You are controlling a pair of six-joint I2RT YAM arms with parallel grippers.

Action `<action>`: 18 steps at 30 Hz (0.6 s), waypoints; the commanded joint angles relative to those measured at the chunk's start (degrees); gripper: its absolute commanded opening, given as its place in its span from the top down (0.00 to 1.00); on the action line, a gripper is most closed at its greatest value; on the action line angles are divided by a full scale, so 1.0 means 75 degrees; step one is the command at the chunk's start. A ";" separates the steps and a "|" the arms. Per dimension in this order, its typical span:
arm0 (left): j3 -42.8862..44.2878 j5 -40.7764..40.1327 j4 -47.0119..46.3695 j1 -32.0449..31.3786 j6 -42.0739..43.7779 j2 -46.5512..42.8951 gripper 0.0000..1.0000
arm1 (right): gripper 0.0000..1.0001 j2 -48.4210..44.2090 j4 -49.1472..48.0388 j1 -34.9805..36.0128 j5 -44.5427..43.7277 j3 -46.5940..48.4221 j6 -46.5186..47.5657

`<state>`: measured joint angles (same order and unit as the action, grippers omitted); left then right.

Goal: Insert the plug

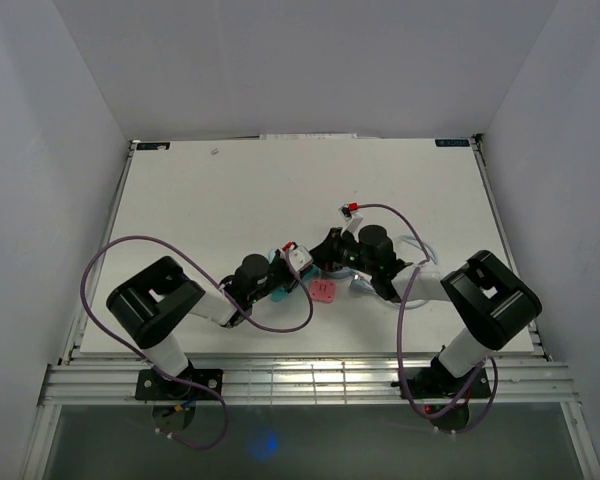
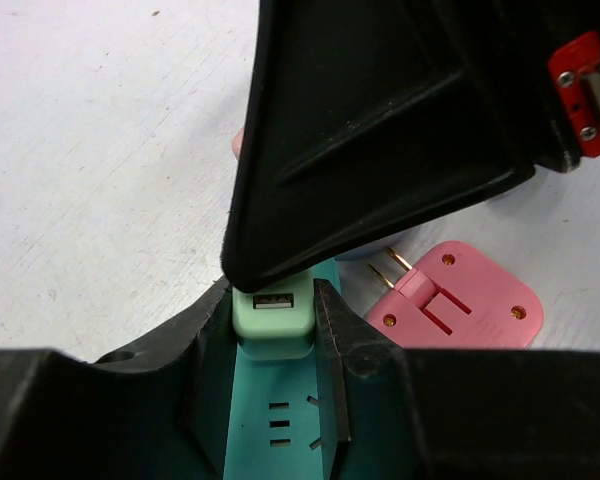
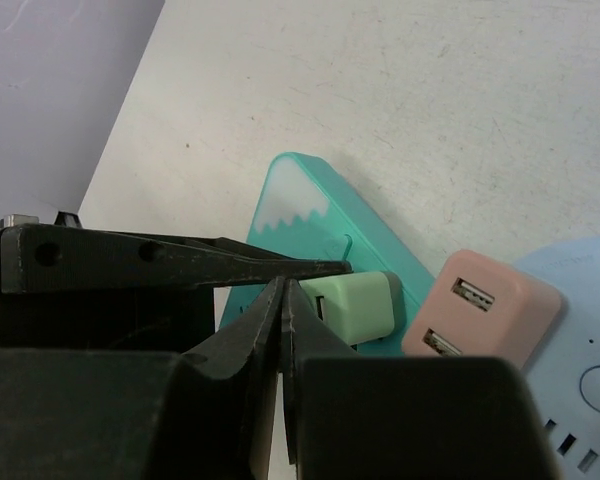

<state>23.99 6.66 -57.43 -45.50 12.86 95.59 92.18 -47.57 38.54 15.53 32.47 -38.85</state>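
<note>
A pale green USB plug (image 2: 272, 322) stands on the face of a teal power strip (image 2: 270, 440). My left gripper (image 2: 272, 300) is shut on the green plug, one finger on each side. My right gripper (image 3: 283, 292) is shut with nothing between its fingers, and its tips touch the outer end of the green plug (image 3: 358, 305). In the left wrist view the right gripper's black fingers (image 2: 380, 130) cover the plug from above. The plug's prongs are almost wholly hidden against the teal strip (image 3: 300, 200). From above, both grippers (image 1: 285, 268) (image 1: 327, 250) meet at the table's middle.
A pink adapter (image 2: 460, 300) with bare prongs lies flat on the table just right of the strip; in the top view this pink adapter (image 1: 323, 290) is beside the grippers. A pink two-port USB charger (image 3: 480, 305) and a pale blue round hub (image 3: 580, 340) lie close by. A red connector (image 1: 352, 209) is on my right wrist.
</note>
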 commanded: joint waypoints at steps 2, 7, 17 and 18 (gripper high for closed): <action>-0.0140 0.0273 0.0661 -0.0063 -0.0191 0.0099 1.00 | 0.92 -0.0698 0.1115 0.0017 -0.0324 0.0029 0.0328; -0.0257 0.0156 0.0591 -0.0051 -0.0297 -0.0124 0.92 | 0.92 -0.1544 0.1502 0.0005 -0.0687 -0.0016 0.0597; -0.0737 -0.0231 -0.0205 -0.0051 -0.0402 -0.0674 0.21 | 0.92 -0.2680 0.1749 -0.0369 -0.0852 -0.0462 0.0949; -0.0772 -0.0185 -0.0287 -0.0051 -0.0391 -0.0849 0.03 | 0.92 -0.2763 0.1842 -0.0405 -0.0863 -0.0497 0.1031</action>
<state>19.55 5.69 -58.70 -45.60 11.40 93.32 73.95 -34.96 36.42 10.24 29.45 -33.47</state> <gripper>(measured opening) 0.847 0.078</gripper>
